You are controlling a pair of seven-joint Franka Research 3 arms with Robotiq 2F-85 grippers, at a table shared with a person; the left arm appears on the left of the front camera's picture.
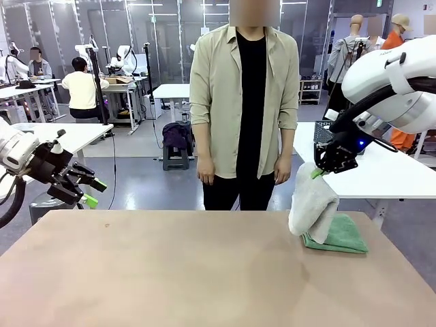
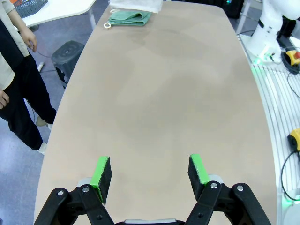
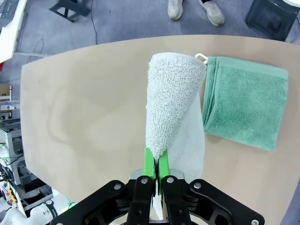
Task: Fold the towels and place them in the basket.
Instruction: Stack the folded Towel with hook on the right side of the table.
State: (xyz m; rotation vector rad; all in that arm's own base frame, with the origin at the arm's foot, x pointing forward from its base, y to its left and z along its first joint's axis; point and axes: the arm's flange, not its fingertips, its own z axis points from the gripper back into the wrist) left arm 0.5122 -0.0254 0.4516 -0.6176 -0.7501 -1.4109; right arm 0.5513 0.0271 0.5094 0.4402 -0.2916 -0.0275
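My right gripper (image 3: 157, 161) pinches the cream towel (image 3: 171, 101), hanging just beside the folded green towel (image 3: 246, 101). My left gripper (image 2: 150, 174) hovers spread, well apart from it. Basketing both remains.

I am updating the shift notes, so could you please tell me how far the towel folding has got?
Done: the green towel lies folded on the table. In hand: the right pincer is shut on the cream towel, lifting it so it hangs partly against the green one. The left pincer is open and holds nothing. Left: finishing the cream towel's fold and putting both in the basket.
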